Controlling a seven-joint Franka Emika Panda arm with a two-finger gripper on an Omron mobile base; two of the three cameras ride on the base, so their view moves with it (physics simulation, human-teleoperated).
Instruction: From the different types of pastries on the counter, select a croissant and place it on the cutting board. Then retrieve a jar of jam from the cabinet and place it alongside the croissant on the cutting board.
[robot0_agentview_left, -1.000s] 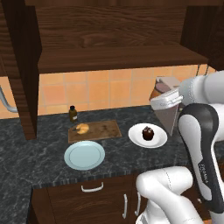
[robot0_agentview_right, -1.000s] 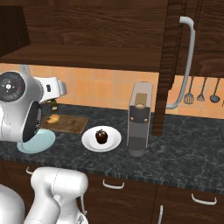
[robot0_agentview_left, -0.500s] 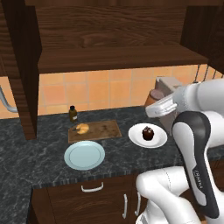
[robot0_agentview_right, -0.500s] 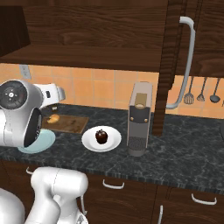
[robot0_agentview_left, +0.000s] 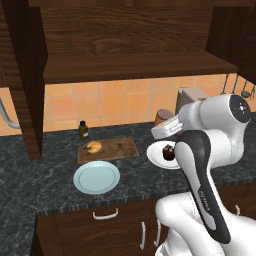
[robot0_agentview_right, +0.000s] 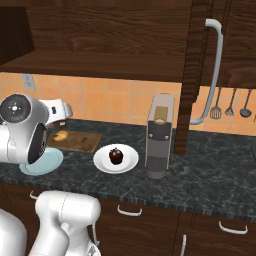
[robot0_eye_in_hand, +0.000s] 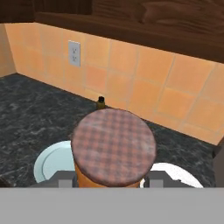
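No words, numbers or brand marks can be read anywhere. The small dark brown glass bottle (robot0_agentview_left: 83, 130) carries a pale label, too small and blurred to read.

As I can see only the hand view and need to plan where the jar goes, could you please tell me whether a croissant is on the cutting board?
Observer: Yes, the small golden-yellow croissant lies at the left end of the flat brown wooden cutting board.
Operator: Is there room beside it?
Observer: The left base view shows the board's right part bare.
Operator: What sits on the white plate at my lower right?
Observer: A dark chocolate cupcake sits in the middle of that round white plate.
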